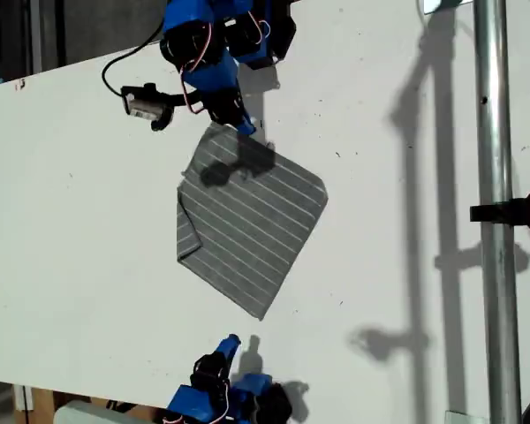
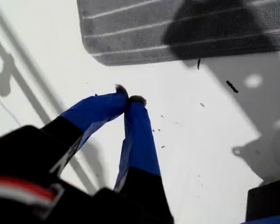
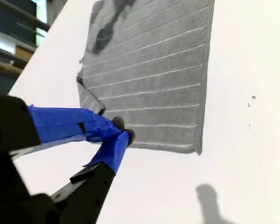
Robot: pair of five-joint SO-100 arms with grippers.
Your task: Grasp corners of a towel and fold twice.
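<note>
Towel status: lying flat on the bench, set as a diamond in the exterior view, with a narrow flap turned over along one edge.

My first end effector hovers just beside one towel corner. Its jaws are together and hold nothing; the wrist view shows the tips meeting over bare bench, short of the towel edge. My second end effector sits off the opposite corner, a little apart from it. Its jaws are also together and empty.

Handling notes, as I judge them:
- The towel is light, soft and limp. It will drape and sag from any held point and will not keep its shape.
- The surface looks ribbed and should give fair grip, so slip risk is low.
- Take hold at the corners, pinching from the edge inward. Both end effectors must spread their jaws first.
- At the flap, check whether the pinch takes one layer or two.
</note>
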